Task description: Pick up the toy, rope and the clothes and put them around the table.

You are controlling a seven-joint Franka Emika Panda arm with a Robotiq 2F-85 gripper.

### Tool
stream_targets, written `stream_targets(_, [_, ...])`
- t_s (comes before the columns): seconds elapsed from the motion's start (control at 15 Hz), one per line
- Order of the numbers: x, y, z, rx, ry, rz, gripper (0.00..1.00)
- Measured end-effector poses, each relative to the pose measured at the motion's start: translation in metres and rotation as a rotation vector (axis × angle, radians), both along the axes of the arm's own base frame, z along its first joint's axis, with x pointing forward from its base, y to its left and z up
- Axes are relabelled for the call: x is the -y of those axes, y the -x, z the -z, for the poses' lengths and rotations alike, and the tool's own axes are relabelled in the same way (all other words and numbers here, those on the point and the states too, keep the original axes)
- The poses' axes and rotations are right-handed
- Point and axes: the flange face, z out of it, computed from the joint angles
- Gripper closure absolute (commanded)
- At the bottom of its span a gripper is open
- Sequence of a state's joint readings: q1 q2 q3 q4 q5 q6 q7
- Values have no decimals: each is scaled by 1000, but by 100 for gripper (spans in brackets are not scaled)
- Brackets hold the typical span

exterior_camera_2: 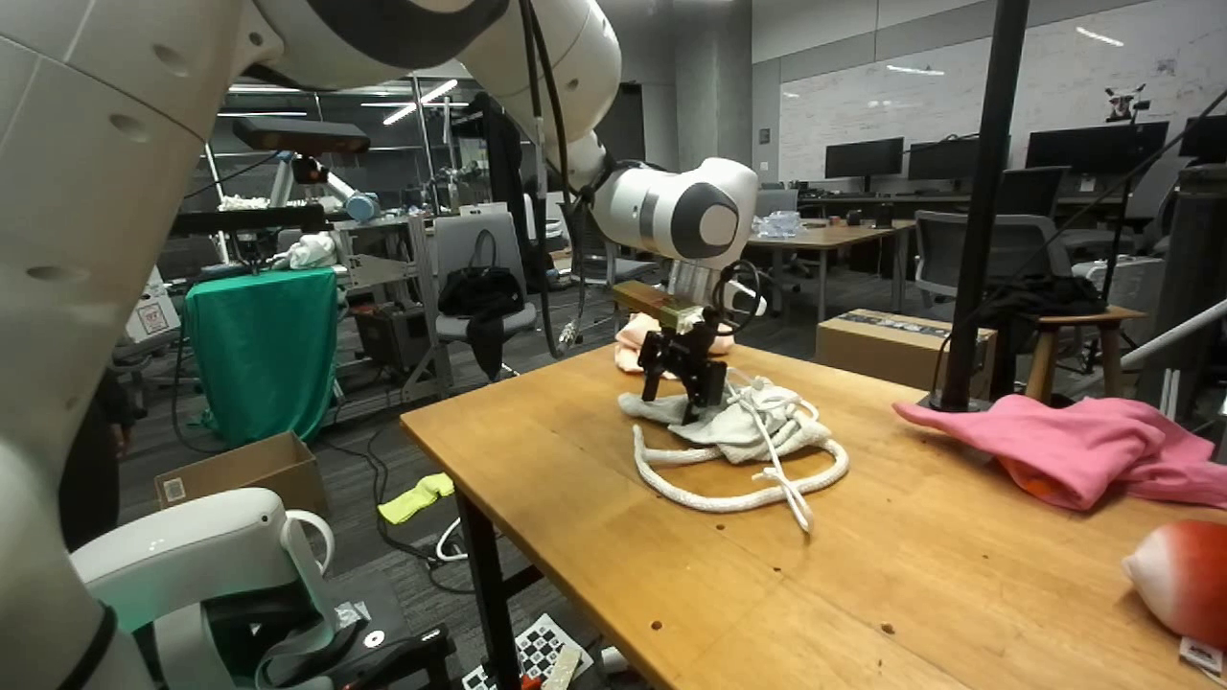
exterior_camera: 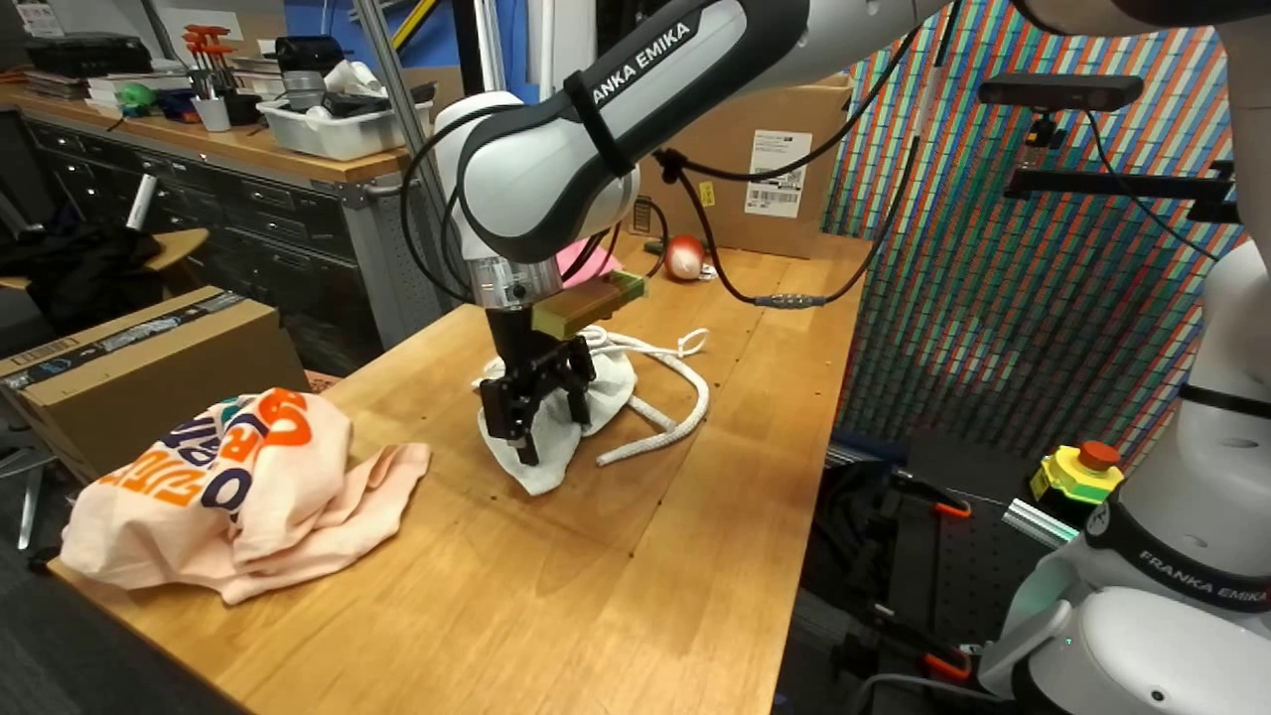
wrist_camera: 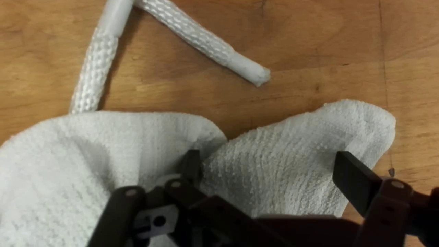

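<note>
While rope (exterior_camera_2: pixel 707 501) curls alongside, the gripper (exterior_camera: pixel 553 436) (spread) overhangs cloth (exterior_camera_2: pixel 743 434).

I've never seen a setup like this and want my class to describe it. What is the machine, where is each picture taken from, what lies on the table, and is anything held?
The machine is a jointed robot arm ending in a black hand with two fingers. Two pictures are taken from outside the robot; the close-up is taken from its wrist. On the wooden table lie a crumpled off-white cloth, a white rope, a peach cloth with coloured lettering, a bright pink cloth and a red-and-white toy. The hand is down at the off-white cloth, its fingers apart with cloth showing between them, so nothing appears to be gripped.
</note>
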State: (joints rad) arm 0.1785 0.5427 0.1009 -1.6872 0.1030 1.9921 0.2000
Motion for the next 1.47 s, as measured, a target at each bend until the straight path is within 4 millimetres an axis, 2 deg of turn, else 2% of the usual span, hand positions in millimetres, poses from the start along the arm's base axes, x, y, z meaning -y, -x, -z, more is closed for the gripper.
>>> stream_targets(0.27, [2,-1,-2,6,5,-2,58])
stream_targets(0.6, [3,-3,-7,16,5,-28,92])
stream_targets(0.8, [4,-3,-18,39,9,-74,95])
stream_targets(0.93, [5,-5,-35,72,16,-101,89])
stream_targets(1.2, [15,-11,-99,218,17,-97,91])
stream_targets(1.47, [39,-13,-158,369,6,-51,91])
